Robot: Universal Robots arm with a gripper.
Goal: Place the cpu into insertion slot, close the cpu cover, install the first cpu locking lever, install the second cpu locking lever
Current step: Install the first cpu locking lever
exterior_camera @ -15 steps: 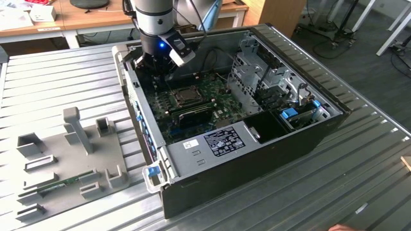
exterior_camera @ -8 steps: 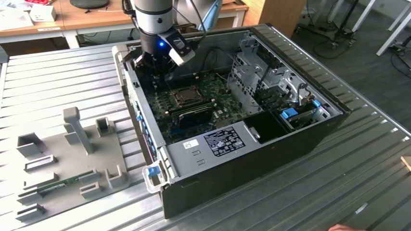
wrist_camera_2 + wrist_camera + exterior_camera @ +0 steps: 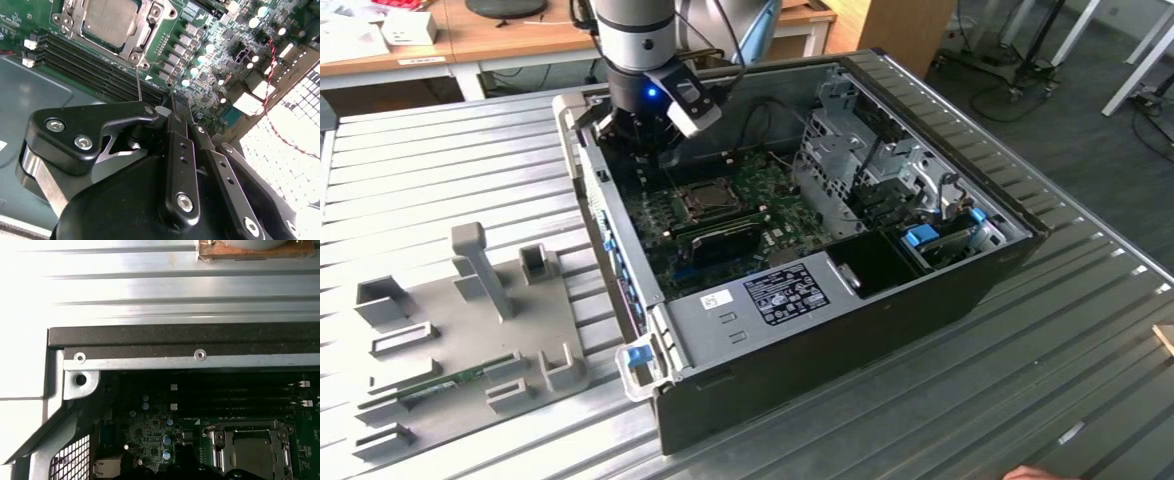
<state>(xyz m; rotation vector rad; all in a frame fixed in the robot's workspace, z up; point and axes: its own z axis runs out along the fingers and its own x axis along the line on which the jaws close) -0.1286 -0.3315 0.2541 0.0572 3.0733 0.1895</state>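
bench (image 3: 440, 170) is ribbed silvery metal, long slats running under the pc case (image 3: 987, 270), which lies w/ its open side up. beside the case, on the exterior view's left, a grey fixture plate (image 3: 467, 330) w/ upright holders rests on the slats. beyond the case: wooden desks (image 3: 494, 40) on white legs, and dark floor (image 3: 1041, 110) w/ stand legs on it. a wooden piece (image 3: 250, 250) sits on the bench outside the case wall.

inside the case, green board (image 3: 210, 60) faces up. cpu (image 3: 110, 22) lies flat in the insertion slot, dull grey top showing thru the window of the cpu cover (image 3: 142, 40); cover is down flat around it, so the slot itself is hid. long black memory slots (image 3: 100, 67) run just beside the cover. bare-metal drive cage (image 3: 867, 150) stands at the case's end away from the arm (image 3: 638, 40). arm reaches into the case near its rear mesh wall (image 3: 285, 130); gripper (image 3: 161, 109) hangs over the board, near the cpu but apart from it, fingers (image 3: 180, 150) drawn narrow, nearly together. thin wire lever (image 3: 139, 82) runs from the cover's corner to the gripper tip; can't tell if it's pinched or just touched.
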